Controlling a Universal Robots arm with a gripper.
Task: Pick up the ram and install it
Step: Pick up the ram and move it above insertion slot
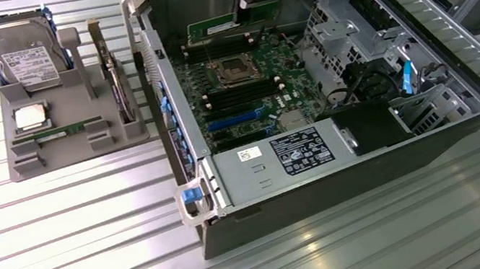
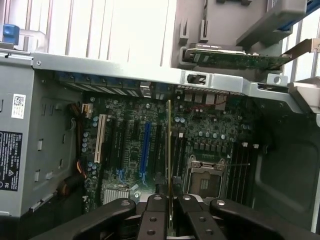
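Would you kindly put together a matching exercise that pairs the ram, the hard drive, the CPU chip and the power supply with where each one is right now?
Things:
1. ram
2. hard drive
3. CPU chip
4. power supply

Places:
A. lying flat on the grey tray, silver face up
B. sitting in a corner of the computer case, beside the motherboard
C. clamped in the gripper, above the motherboard
D. propped up at the grey tray's end

Pairs: 1-C, 2-D, 3-A, 4-B

The ram (image 1: 224, 29) is a long, thin green circuit-board stick. It is clamped along its upper edge in the gripper (image 1: 244, 6) and stands on edge, level, just above the far end of the motherboard (image 1: 249, 100).
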